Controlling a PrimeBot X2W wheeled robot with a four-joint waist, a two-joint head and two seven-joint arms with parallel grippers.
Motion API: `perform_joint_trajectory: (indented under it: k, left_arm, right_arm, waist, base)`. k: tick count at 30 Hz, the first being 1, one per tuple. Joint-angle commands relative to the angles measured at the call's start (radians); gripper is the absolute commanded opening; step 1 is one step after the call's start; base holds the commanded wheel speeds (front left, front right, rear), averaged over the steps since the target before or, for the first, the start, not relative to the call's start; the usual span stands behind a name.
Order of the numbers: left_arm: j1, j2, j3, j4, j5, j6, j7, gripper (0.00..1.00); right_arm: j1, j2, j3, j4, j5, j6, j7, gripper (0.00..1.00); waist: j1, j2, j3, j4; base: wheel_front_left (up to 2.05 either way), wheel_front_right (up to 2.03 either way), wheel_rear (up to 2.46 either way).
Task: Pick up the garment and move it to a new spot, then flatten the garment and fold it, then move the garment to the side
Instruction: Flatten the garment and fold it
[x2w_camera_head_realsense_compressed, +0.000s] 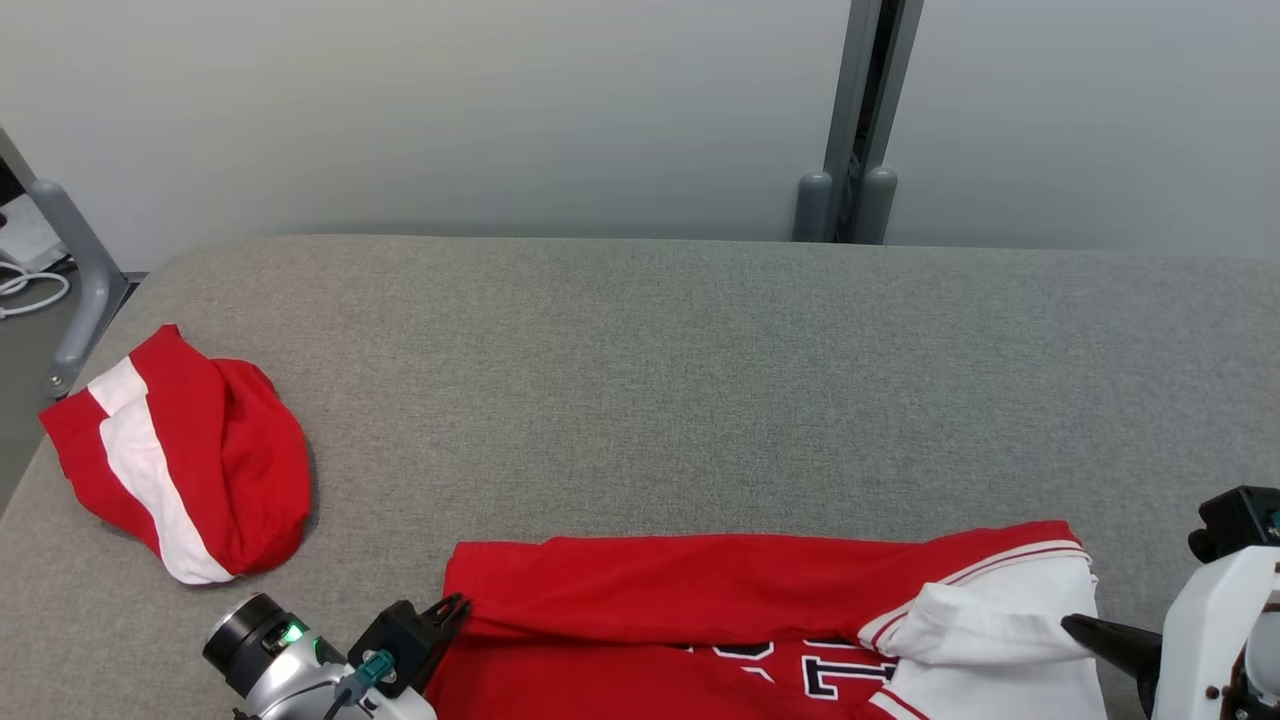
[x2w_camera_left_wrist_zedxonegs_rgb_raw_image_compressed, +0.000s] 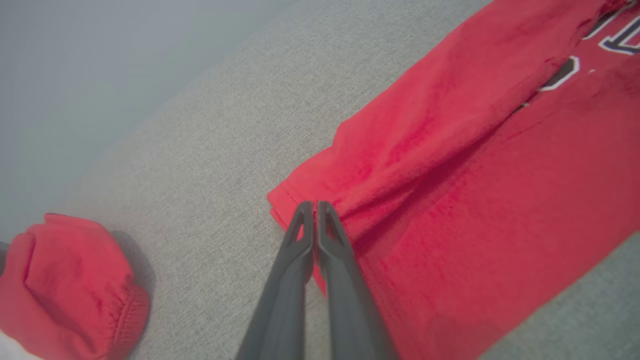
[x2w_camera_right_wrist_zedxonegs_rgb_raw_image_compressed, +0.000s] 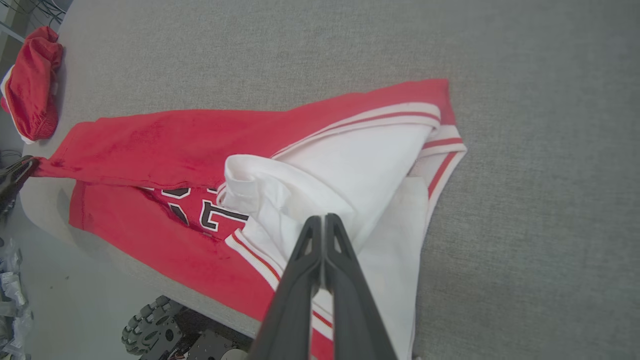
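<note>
Head view: the jersey (x2w_camera_head_realsense_compressed: 700, 590) lies half folded at the near edge of the grey table (x2w_camera_head_realsense_compressed: 640, 380). Left wrist view: my left gripper (x2w_camera_left_wrist_zedxonegs_rgb_raw_image_compressed: 315, 206), closed, pinches its red corner. Right wrist view: my right gripper (x2w_camera_right_wrist_zedxonegs_rgb_raw_image_compressed: 325, 218), closed, touches the white sleeve (x2w_camera_right_wrist_zedxonegs_rgb_raw_image_compressed: 360, 175).

A grey fabric-covered table (x2w_camera_head_realsense_compressed: 640, 380) fills the head view, and at its 8 o'clock lies a bundled red garment with a white stripe (x2w_camera_head_realsense_compressed: 185, 455), rumpled and near the table's edge. Behind the table stands a pale grey wall (x2w_camera_head_realsense_compressed: 400, 110), with a grey metal post (x2w_camera_head_realsense_compressed: 860, 120) at 1 o'clock. At 9 o'clock, a grey tubular frame leg (x2w_camera_head_realsense_compressed: 75, 270) slants beside a white cable (x2w_camera_head_realsense_compressed: 25, 285).
</note>
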Motion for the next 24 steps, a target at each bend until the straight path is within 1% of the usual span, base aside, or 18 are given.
perform_joint_trajectory:
  k: [1,3,4,5,6,7,8,9,10,11,12,16,19,22,24]
  left_arm:
    - [0.012,0.007,-0.002,-0.01,-0.009,0.008,0.007,0.0]
    - [0.015,0.01,-0.004,-0.02,-0.01,0.009,0.015,0.0]
    - [0.017,0.012,-0.006,-0.024,-0.01,0.008,0.018,0.0]
    - [0.019,0.014,-0.007,-0.029,-0.012,0.009,0.022,0.0]
    - [0.021,0.016,-0.008,-0.033,-0.014,0.011,0.027,0.0]
    - [0.021,0.016,-0.008,-0.033,-0.014,0.011,0.027,0.0]
    - [0.022,0.018,-0.009,-0.038,-0.016,0.012,0.029,0.01]
    - [0.025,0.018,-0.007,-0.04,-0.021,0.016,0.039,0.27]
    - [0.029,0.019,-0.007,-0.043,-0.021,0.018,0.044,0.45]
    - [0.032,0.02,-0.009,-0.048,-0.021,0.023,0.049,0.78]
    - [0.038,0.022,-0.007,-0.049,-0.023,0.03,0.053,1.0]
    - [0.052,0.023,0.003,-0.058,-0.033,0.061,0.066,1.0]
    - [0.062,0.025,0.011,-0.072,-0.037,0.081,0.055,1.0]
    - [0.065,0.028,0.031,-0.094,-0.048,0.104,0.045,1.0]
    - [0.066,0.027,0.048,-0.115,-0.056,0.124,0.034,1.0]
  right_arm:
    - [0.016,0.011,-0.015,-0.008,-0.017,0.0,0.014,0.0]
    - [0.023,0.023,-0.028,-0.017,-0.028,0.0,0.029,0.02]
    - [0.03,0.031,-0.035,-0.016,-0.032,0.0,0.038,0.09]
    - [0.036,0.04,-0.048,-0.01,-0.037,0.0,0.05,0.4]
    - [0.045,0.052,-0.07,0.009,-0.047,0.0,0.069,0.95]
    - [0.045,0.052,-0.07,0.009,-0.047,0.0,0.069,0.95]
    - [0.049,0.07,-0.095,0.026,-0.054,0.0,0.093,1.0]
    - [0.053,0.093,-0.128,0.049,-0.07,0.0,0.126,1.0]
    - [0.05,0.115,-0.152,0.052,-0.087,0.001,0.15,1.0]
    - [0.05,0.141,-0.175,0.051,-0.098,0.001,0.183,1.0]
    - [0.055,0.161,-0.198,0.046,-0.111,0.001,0.211,1.0]
    - [0.069,0.223,-0.264,-0.007,-0.17,0.001,0.28,1.0]
    - [0.066,0.253,-0.293,-0.062,-0.205,0.001,0.29,1.0]
    - [0.049,0.269,-0.293,-0.115,-0.213,0.001,0.253,1.0]
    - [0.03,0.272,-0.281,-0.143,-0.212,0.001,0.193,1.0]
  waist:
    - [0.0,0.0,0.001,0.001]
    - [0.0,0.0,0.001,0.003]
    - [0.0,0.0,0.0,0.003]
    - [0.0,0.0,0.0,0.003]
    - [0.0,0.0,-0.002,0.003]
    - [0.0,0.0,-0.002,0.003]
    - [0.0,0.0,-0.004,0.003]
    - [0.0,0.0,-0.006,0.004]
    - [0.0,0.0,-0.009,0.005]
    - [0.0,0.0,-0.012,0.005]
    - [0.0,0.0,-0.015,0.006]
    - [0.0,0.0,-0.025,0.006]
    - [0.0,0.0,-0.031,0.005]
    - [0.0,0.0,-0.037,0.003]
    - [0.0,0.0,-0.04,0.003]
  base:
    - [0.0,0.0,0.0]
    - [0.0,0.0,0.0]
    - [0.0,0.0,0.0]
    - [0.0,0.0,0.0]
    - [0.0,0.0,0.0]
    - [0.0,0.0,0.0]
    - [0.0,0.0,0.0]
    - [0.0,0.0,0.0]
    - [0.0,0.0,0.0]
    - [0.0,0.0,0.0]
    - [0.0,0.0,0.0]
    - [0.0,0.0,0.0]
    - [0.0,0.0,0.0]
    - [0.0,0.0,0.0]
    - [0.0,0.0,0.0]
